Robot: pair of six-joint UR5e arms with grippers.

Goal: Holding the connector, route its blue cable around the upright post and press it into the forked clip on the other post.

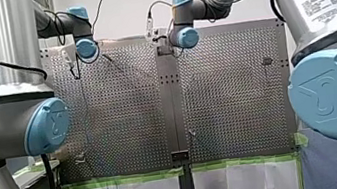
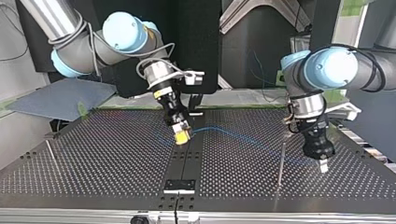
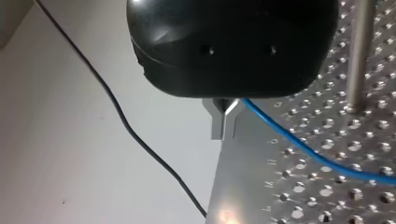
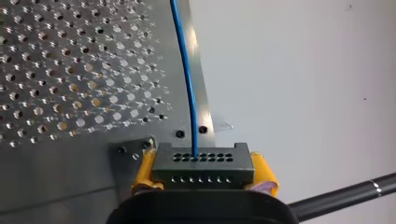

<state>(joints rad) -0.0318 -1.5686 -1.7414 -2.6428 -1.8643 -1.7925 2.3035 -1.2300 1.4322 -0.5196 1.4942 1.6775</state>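
Two robot arms reach over a perforated metal table (image 2: 93, 154). In the top view my right gripper (image 2: 181, 134) hangs tilted over the table's middle. Its yellow pads (image 4: 264, 171) are clamped on either side of a black connector (image 4: 203, 164) with rows of small holes. A thin blue cable (image 4: 187, 79) leaves the connector's face and runs across the table toward my left gripper (image 2: 322, 163) at the view's right. The left wrist view shows that gripper's metal fingers (image 3: 219, 123) pinched together on the cable. An upright post (image 2: 281, 163) stands between the two grippers, nearer the left one; in the left wrist view it stands clear of the cable. A second thin post (image 2: 50, 153) stands well apart at the top view's left, its tip too small to make out
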